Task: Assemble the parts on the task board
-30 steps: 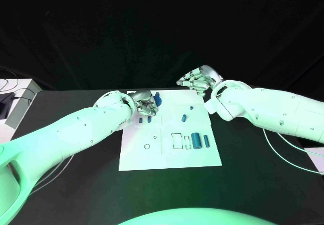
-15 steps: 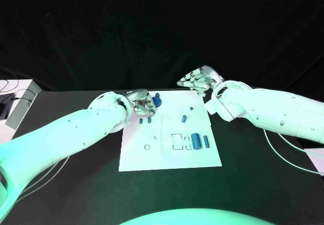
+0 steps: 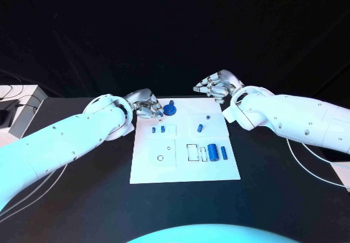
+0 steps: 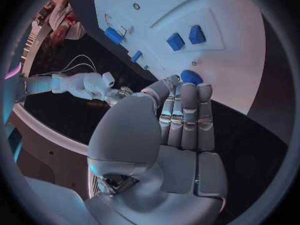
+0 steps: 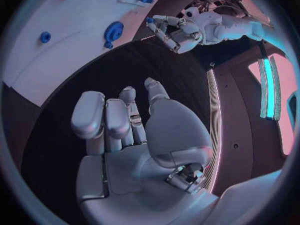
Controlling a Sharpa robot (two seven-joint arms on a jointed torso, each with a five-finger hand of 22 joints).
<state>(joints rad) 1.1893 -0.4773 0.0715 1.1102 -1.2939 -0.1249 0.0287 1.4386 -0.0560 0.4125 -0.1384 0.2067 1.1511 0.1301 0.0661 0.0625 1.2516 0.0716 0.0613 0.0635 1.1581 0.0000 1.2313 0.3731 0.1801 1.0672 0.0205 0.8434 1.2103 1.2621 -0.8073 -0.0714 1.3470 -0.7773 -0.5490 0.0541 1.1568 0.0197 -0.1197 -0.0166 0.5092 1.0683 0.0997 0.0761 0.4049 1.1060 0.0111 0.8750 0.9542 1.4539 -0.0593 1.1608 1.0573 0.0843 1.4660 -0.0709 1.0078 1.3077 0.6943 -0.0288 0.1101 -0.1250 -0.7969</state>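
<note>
— Head view first: what do we have on the table (image 3: 87,202)?

— We see the white task board (image 3: 182,169) lying in the middle, with blue parts on it. A round blue part with a stem (image 3: 171,109) sits near the far edge, a little left of centre, two small blue blocks (image 3: 158,129) lie just behind a ring outline, and a blue cylinder (image 3: 213,150) lies beside a slim blue bar (image 3: 224,152) on the right half.

— And our left hand (image 3: 146,108)?

— It hovers at the board's far left edge, just beside the round part. From the left wrist view its fingers (image 4: 187,115) lie pressed together and curled slightly inward, holding a small blue part; their tips sit near the round part (image 4: 190,77).

— Our right hand (image 3: 216,86)?

— It hangs beyond the board's far edge, over the black table. The right wrist view shows its fingers (image 5: 106,117) side by side, loosely bent, with nothing between them.
</note>
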